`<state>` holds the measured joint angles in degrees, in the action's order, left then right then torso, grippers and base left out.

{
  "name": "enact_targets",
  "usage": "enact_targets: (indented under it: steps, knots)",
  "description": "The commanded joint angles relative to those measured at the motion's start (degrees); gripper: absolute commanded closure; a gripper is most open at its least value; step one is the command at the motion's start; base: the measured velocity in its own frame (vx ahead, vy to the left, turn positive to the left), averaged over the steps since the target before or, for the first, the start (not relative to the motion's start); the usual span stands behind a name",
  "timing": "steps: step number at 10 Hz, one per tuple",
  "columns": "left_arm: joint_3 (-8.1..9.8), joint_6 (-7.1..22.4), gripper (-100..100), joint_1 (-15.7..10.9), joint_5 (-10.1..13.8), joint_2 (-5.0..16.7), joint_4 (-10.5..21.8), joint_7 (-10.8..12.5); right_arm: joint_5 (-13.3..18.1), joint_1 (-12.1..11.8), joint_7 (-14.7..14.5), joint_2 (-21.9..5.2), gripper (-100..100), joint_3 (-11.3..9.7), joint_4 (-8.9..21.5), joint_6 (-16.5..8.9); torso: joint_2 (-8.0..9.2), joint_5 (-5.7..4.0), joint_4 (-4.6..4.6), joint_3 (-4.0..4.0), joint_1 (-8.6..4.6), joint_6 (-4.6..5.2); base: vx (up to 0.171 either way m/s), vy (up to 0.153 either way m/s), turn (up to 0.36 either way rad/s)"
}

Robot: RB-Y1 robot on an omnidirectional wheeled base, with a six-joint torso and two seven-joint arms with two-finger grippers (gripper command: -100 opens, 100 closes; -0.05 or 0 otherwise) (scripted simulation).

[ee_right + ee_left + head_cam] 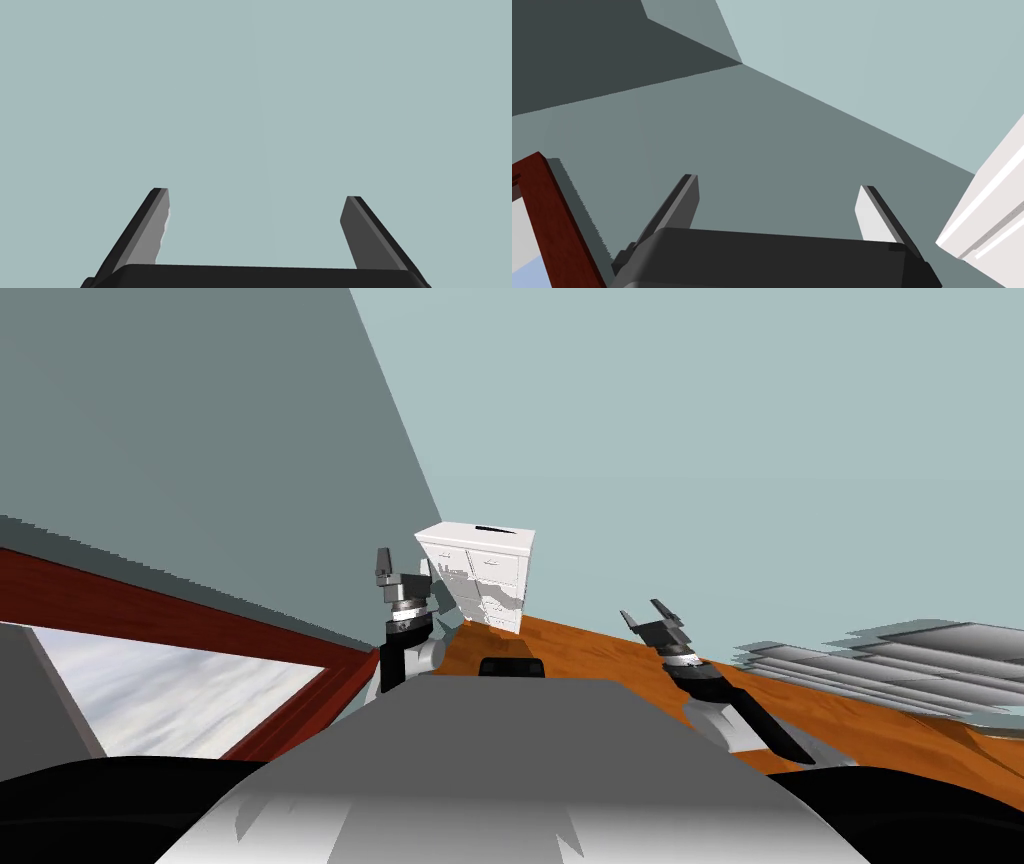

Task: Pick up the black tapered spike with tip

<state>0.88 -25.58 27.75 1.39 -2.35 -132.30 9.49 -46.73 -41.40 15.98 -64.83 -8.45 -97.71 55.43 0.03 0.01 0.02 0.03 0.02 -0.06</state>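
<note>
The black spike (495, 529) lies flat along the white cabinet (492, 576) top, its tip end unclear. The left gripper (777, 182) and right gripper (255, 192) are spread wide, empty.

White box-shaped cabinet with drawers (478, 578): plain white, with grey shading across its front. Slim black shape (495, 529) on its top: solid black. Floor (600, 653): orange-brown with wood-grain streaks. Window frame (150, 613): dark red. Its pane (170, 688): streaked grey and white. Pale blue-grey wall (700, 438) and darker grey-green wall (200, 418): both unpatterned.
</note>
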Motion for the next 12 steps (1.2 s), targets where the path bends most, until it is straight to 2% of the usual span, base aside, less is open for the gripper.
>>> enact_targets:
  steps: [1, 2, 3, 5, 6, 7, 8, 10, 11, 12]
  knots:
    - [0.00, 0.00, 0, 0.00, 0.00, 0.00, 0.00, 0.00, -0.48, -0.08, 0.56, -2.86, -100, -1.83, 2.00, 0.56, 0.00, 0.00, 0.00, 0.00, 0.00, 0.00, 0.025, 0.022, 0.236]
    - [0.00, 0.00, 0, -0.01, 0.00, 0.00, 0.00, 0.00, -0.48, -0.08, 0.56, -4.62, -100, -1.83, 2.00, 0.56, -0.02, 0.00, -0.01, -0.01, 0.02, -0.04, 0.024, 0.016, 0.125]
    - [0.00, 0.00, 0, 0.00, 0.00, 0.00, 0.00, 0.00, -0.80, -0.08, 1.10, -6.40, -100, -3.57, 4.06, 1.21, -0.02, 0.00, 0.00, -0.01, 0.01, 0.01, 0.032, 0.024, 0.194]
    - [0.00, 0.00, 0, 0.00, 0.00, 0.00, 0.00, 0.00, -0.80, -0.08, 1.10, -8.93, -100, -3.57, 4.06, 1.21, -0.03, 0.01, -0.01, -0.02, 0.03, 0.01, 0.018, 0.014, 0.063]
    - [0.00, 0.00, 0, 0.00, 0.00, 0.00, 0.00, 0.00, -1.09, -0.13, 1.59, -11.12, -100, -5.33, 6.17, 1.91, 0.04, -0.01, 0.01, 0.02, 0.00, 0.03, 0.016, 0.022, 0.261]
    - [-0.01, 0.00, 0, -0.01, 0.00, 0.00, 0.00, 0.00, -1.09, -0.13, 1.59, -12.76, -100, -5.33, 6.17, 1.91, 0.01, 0.00, 0.00, 0.00, 0.03, -0.04, 0.020, 0.012, 0.113]
    - [0.00, 0.00, 0, 0.00, 0.00, 0.00, 0.00, 0.00, -1.34, -0.26, 2.01, -14.61, -100, -7.10, 8.35, 2.68, 0.01, 0.00, 0.00, 0.01, 0.01, 0.03, 0.031, 0.023, 0.178]
    - [0.00, 0.00, 0, 0.00, 0.00, 0.00, 0.00, 0.00, -1.34, -0.26, 2.01, -17.33, -100, -7.10, 8.35, 2.68, -0.04, 0.00, -0.01, -0.02, 0.03, 0.02, 0.025, 0.013, 0.062]
    - [0.00, 0.00, 0, 0.01, 0.00, 0.00, 0.00, 0.00, -1.55, -0.45, 2.35, -19.46, -100, -8.86, 10.57, 3.50, 0.01, 0.00, 0.00, 0.01, 0.01, 0.04, 0.031, 0.018, 0.232]
    - [0.00, 0.00, 0, 0.00, 0.00, 0.00, 0.00, 0.00, -1.55, -0.45, 2.35, -21.16, -100, -8.86, 10.57, 3.50, -0.03, 0.00, -0.01, -0.02, 0.03, -0.02, 0.030, 0.015, 0.144]
